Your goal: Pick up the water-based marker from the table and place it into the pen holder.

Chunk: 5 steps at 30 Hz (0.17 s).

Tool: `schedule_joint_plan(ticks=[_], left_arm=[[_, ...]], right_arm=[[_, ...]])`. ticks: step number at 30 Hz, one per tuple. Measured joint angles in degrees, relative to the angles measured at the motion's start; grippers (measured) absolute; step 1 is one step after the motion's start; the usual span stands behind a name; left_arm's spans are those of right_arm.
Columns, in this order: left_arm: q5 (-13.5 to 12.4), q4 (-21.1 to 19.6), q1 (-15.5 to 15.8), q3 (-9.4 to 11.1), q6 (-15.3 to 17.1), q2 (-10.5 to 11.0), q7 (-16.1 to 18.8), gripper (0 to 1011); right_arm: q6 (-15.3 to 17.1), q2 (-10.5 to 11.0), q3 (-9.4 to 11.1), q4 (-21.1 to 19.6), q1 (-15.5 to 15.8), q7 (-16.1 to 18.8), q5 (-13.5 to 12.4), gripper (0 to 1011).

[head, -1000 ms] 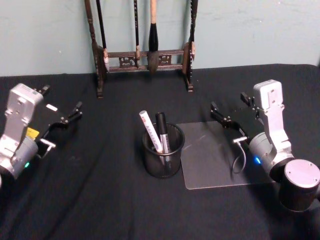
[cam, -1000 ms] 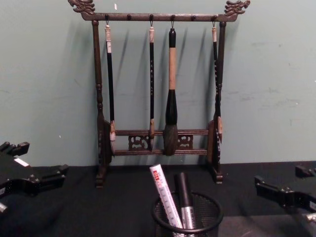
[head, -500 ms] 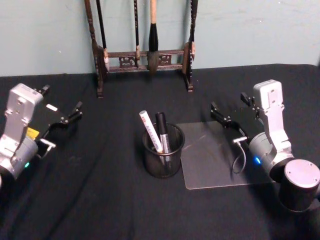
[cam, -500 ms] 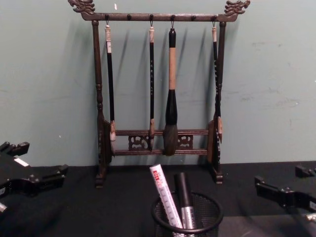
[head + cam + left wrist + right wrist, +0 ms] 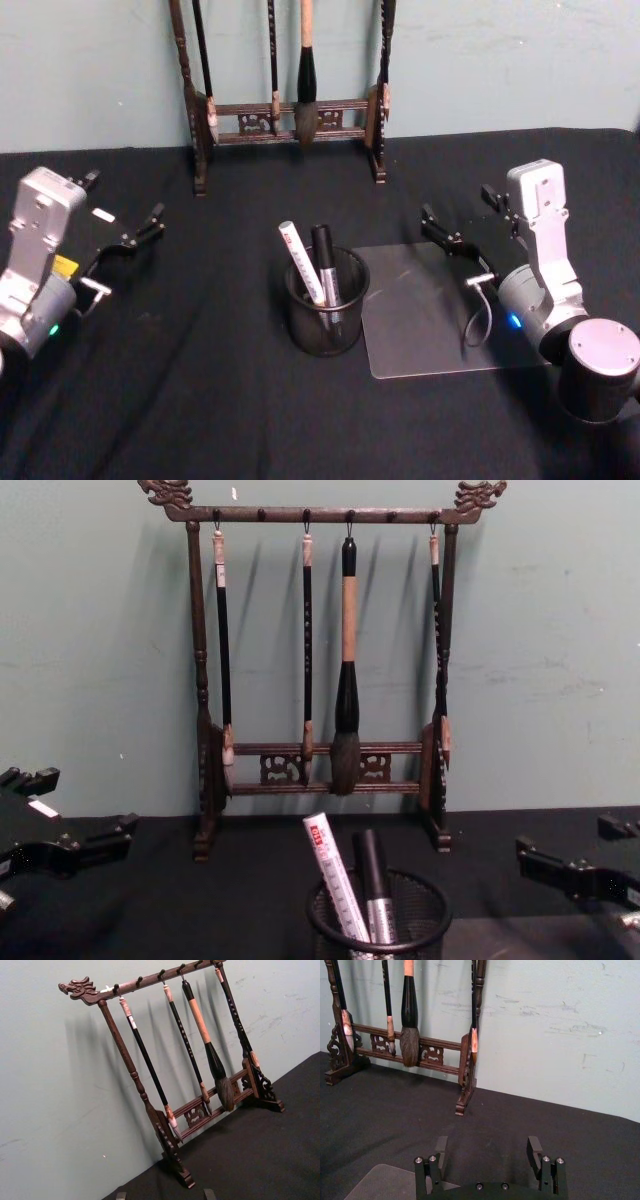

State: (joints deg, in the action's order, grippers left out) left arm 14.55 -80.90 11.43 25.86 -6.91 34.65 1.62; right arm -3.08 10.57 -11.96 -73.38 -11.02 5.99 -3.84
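Left gripper (image 5: 122,222) sits over the table (image 5: 200,400) on the robot's left side, its two black fingers (image 5: 140,232) spread apart with nothing between them, pointing forward and inward toward the brush rack (image 5: 285,90). In the chest view the same gripper (image 5: 65,830) comes in at the left edge, low, with the lower finger stretched toward the middle. To its right, well apart from it and about midway between the two grippers, stands the pen holder (image 5: 326,318), a round black mesh cup. Inside it lean two markers: a white marker (image 5: 300,262) with a red label, tilted toward the left gripper's side, and just beside it a black marker (image 5: 326,262) with a silvery barrel, nearly upright. Both stick out above the rim; the chest view shows them side by side in the cup (image 5: 378,915). Beyond the holder, against the green wall, the brush rack carries four hanging brushes, the thickest one (image 5: 347,670) third from the left. To the holder's right lies a clear flat sheet (image 5: 430,310), touching or almost touching the cup's base. Right gripper (image 5: 465,232) hovers over the far edge of that sheet, its fingers (image 5: 441,1152) parted and empty, pointing forward toward the rack's right foot.
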Motion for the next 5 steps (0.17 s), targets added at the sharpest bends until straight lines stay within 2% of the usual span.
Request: schedule_joint_plan(ticks=[5], left_arm=[[0.0, 0.0, 0.0, 0.0, 0.0, 0.0, 0.0, 1001]], right_arm=[[0.0, 0.0, 0.0, 0.0, 0.0, 0.0, 0.0, 1002]])
